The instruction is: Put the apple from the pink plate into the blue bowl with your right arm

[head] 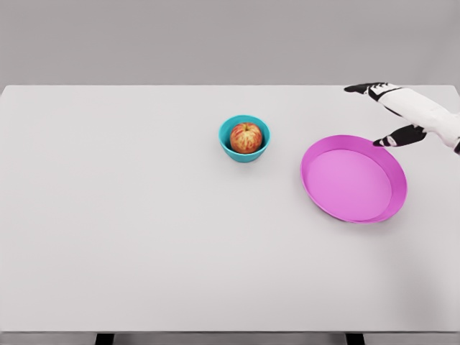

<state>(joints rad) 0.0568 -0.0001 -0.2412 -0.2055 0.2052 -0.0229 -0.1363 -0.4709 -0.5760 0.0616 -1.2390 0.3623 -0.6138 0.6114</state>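
Observation:
A red and yellow apple (246, 137) lies inside the small blue bowl (231, 148) near the middle of the white table. To its right lies the pink plate (353, 178), with nothing on it. My right hand (374, 115) hovers at the far right, just beyond the plate's back rim, fingers spread and holding nothing. Its arm comes in from the right edge. The left arm does not show.
The white table (144, 230) fills most of the view, with its far edge against a grey wall and its front edge at the bottom of the picture.

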